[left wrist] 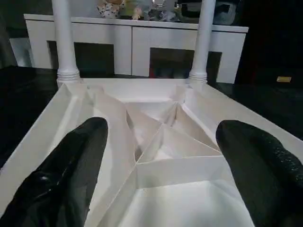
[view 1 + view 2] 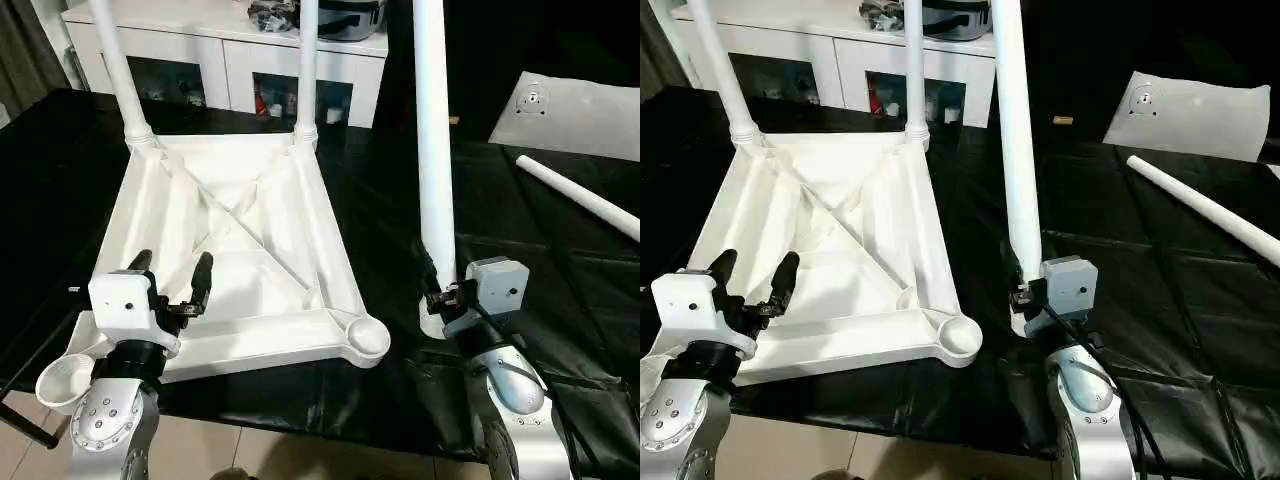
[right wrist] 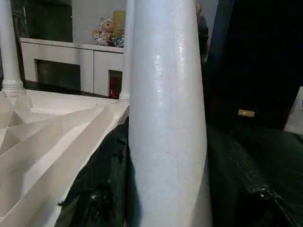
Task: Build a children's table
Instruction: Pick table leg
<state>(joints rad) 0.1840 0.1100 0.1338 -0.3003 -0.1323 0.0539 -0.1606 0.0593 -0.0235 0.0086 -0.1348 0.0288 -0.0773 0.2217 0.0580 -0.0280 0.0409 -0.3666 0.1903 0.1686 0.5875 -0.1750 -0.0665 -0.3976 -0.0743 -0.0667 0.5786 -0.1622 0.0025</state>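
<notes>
Tabletop (image 2: 240, 250) upside down on black table (image 2: 560, 300), two legs (image 2: 120, 70) seated | right gripper (image 2: 437, 297) clamps third leg (image 2: 433, 150) upright beside near socket (image 2: 368, 336) | left gripper (image 2: 172, 272) wide open, empty | risk — leg tilts, misses socket

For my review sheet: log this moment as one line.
stage: third leg upright beside tabletop, unseated | right gripper: shut on third leg | left gripper: open over tabletop | seated legs: two, far corners | fourth leg: lying on table

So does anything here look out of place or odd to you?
Nothing is broken or spilled. The tabletop lies upside down with two legs fitted in its far sockets. The right gripper holds a third leg upright on the black cloth beside the tabletop. A fourth leg lies loose at the right.
</notes>
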